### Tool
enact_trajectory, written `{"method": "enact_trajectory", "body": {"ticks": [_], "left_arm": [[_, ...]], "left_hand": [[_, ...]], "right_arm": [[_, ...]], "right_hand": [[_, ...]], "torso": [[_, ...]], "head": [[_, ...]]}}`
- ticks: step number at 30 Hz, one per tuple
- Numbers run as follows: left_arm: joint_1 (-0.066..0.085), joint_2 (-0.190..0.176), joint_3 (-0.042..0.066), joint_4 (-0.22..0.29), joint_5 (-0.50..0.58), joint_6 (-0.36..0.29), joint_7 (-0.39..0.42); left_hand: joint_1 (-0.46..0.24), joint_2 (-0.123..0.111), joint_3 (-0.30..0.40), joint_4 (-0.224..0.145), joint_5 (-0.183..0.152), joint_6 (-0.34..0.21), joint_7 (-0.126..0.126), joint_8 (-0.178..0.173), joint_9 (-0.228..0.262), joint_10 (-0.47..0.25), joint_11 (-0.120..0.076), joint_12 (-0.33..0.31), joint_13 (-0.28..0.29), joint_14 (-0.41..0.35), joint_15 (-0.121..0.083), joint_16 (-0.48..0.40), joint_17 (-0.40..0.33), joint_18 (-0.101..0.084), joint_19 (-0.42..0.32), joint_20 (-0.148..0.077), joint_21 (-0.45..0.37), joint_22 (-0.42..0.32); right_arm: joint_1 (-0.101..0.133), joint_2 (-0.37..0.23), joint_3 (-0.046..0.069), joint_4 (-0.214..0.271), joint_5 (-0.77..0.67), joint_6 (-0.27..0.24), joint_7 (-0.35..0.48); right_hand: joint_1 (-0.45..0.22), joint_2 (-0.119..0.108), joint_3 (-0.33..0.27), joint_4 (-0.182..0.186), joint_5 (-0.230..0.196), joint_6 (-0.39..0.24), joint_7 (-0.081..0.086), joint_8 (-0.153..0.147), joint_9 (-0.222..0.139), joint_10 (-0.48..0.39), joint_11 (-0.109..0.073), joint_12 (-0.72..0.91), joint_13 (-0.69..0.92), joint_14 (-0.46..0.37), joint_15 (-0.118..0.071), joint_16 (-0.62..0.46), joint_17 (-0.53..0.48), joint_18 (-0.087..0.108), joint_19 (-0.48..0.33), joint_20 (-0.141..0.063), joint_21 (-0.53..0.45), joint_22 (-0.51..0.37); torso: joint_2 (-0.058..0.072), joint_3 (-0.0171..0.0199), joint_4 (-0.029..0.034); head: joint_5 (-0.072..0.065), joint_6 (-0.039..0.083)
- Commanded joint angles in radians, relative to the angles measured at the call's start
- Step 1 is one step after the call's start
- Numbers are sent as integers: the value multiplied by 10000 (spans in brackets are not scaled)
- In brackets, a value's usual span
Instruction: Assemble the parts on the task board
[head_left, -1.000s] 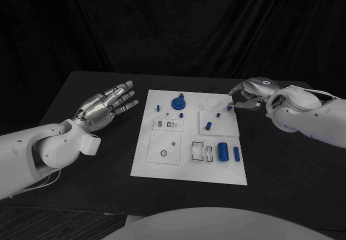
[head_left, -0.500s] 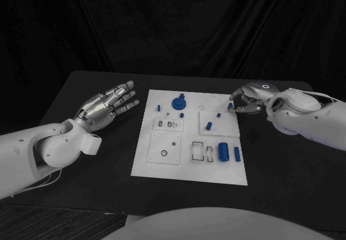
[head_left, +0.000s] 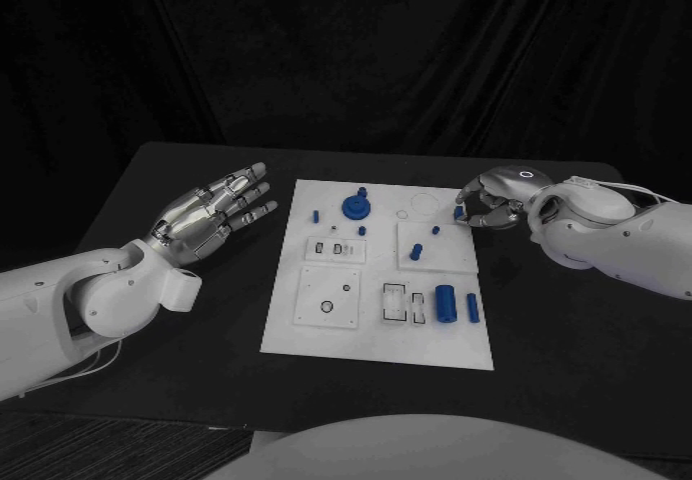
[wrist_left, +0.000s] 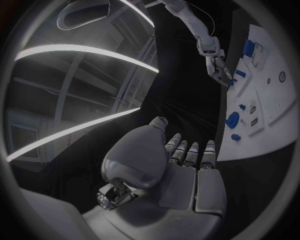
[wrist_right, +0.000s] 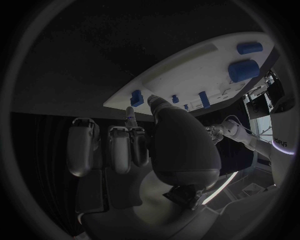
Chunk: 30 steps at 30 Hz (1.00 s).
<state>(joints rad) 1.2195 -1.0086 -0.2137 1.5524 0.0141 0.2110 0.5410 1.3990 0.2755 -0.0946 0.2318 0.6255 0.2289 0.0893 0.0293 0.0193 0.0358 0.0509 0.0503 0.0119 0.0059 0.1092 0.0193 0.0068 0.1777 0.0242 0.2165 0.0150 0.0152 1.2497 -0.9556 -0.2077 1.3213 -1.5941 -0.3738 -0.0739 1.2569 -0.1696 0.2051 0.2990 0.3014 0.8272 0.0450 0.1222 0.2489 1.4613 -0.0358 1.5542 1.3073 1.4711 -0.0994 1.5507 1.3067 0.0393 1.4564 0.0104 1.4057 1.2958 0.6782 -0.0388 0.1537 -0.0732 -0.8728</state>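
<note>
Parts lie on our task board (head_left: 378, 330) in the middle of the surface. Our right hand (head_left: 488, 203) reaches around a small blue peg (head_left: 459, 212) at the board's far right corner. It could slip and roll away. Our left hand (head_left: 214, 211) waits wide, holding nothing.

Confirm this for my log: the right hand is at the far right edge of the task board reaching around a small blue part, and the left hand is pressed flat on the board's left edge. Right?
Not quite. The left hand isn't on the task board; the head view shows it open, fingers spread, beside the board's left edge over the black table, touching nothing. The rest holds: the right hand is at the far right edge, reaching around a small blue part.
</note>
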Motion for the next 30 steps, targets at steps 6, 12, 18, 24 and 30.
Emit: {"method": "enact_trajectory", "body": {"ticks": [6,12,18,24,30], "left_arm": [[-20,-14,8,33,-18,161,163],[-21,-15,8,38,-18,168,165],[-23,-14,8,36,-18,180,164],[-24,-10,8,31,-18,190,163],[-26,2,8,23,-18,207,165]], "left_hand": [[171,-27,272,3,163,38,2,149,139,-42,114,169,60,47,90,153,36,-42,42,40,104,7],[175,-28,287,-2,165,36,4,147,138,-42,115,173,61,47,94,155,36,-44,41,42,103,7],[176,-28,292,-4,166,36,5,147,138,-42,116,174,61,47,96,156,36,-45,41,43,103,6],[176,-28,292,-4,166,36,5,147,138,-42,116,174,61,47,96,156,36,-45,41,43,103,6],[179,-31,304,-10,166,33,6,146,138,-45,118,169,60,47,100,156,36,-47,42,44,104,7]], "right_arm": [[-28,96,5,-145,-13,-58,-155],[-30,187,6,-265,-13,-75,-115],[-34,263,6,-352,-13,-30,-73],[-41,288,6,-383,-13,122,-99],[-49,308,6,-405,-13,201,-124]], "right_hand": [[288,-68,-73,-87,594,-106,4,172,206,1095,-59,166,2635,949,-62,79,2413,-10,390,-14,37,2245],[422,-32,57,-89,1608,-166,21,344,306,1095,-49,166,2635,945,-50,71,2394,-7,384,-8,21,2242],[446,-49,97,-103,1923,-189,22,401,336,1095,-46,166,2635,946,-52,72,2397,-6,383,-6,16,2241],[454,-87,88,-111,1936,-191,22,414,344,1095,-47,166,2635,942,-52,64,2381,1,370,-6,-13,2232],[462,-119,79,-116,1922,-182,22,433,354,1095,-49,166,2635,941,-50,61,2375,1,369,-5,-15,2231]], "torso": [[9,-2,-1],[5,4,0],[3,0,3],[6,-1,8],[4,3,3]], "head": [[9,2],[19,2],[30,2],[30,2],[32,2]]}}
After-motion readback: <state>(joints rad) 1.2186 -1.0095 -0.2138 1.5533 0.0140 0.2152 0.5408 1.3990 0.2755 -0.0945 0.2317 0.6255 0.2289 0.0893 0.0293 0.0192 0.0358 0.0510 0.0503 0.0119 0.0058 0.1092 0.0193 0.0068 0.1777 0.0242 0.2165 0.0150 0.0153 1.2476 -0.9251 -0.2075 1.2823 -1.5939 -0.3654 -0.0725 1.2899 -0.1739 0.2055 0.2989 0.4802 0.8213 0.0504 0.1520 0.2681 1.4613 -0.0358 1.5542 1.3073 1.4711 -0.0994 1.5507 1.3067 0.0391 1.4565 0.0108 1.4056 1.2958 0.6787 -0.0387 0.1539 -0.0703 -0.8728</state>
